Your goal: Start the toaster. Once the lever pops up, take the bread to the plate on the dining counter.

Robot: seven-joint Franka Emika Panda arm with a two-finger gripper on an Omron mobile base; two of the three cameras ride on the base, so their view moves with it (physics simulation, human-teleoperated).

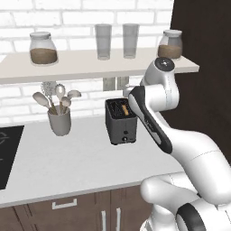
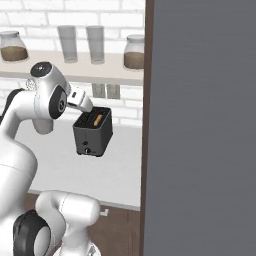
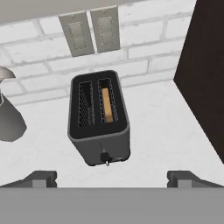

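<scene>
The dark grey toaster (image 1: 120, 121) (image 2: 93, 132) (image 3: 99, 118) stands on the white worktop against the brick wall. A tan slice of bread (image 3: 107, 106) (image 1: 124, 108) (image 2: 98, 119) sits down in its right-hand slot; the other slot is empty. The lever (image 3: 104, 156) is a small dark tab on the narrow front panel. My gripper (image 3: 114, 178) hovers above and in front of the toaster, open, with nothing between its fingertips (image 3: 41, 177). The plate and the dining counter are out of view.
A grey utensil crock (image 1: 59, 122) (image 3: 8, 122) stands left of the toaster, a black hob (image 1: 6, 153) further left. A shelf (image 1: 90, 65) with jars and glasses hangs overhead. A dark tall cabinet (image 1: 203, 67) (image 3: 205, 65) closes the right side.
</scene>
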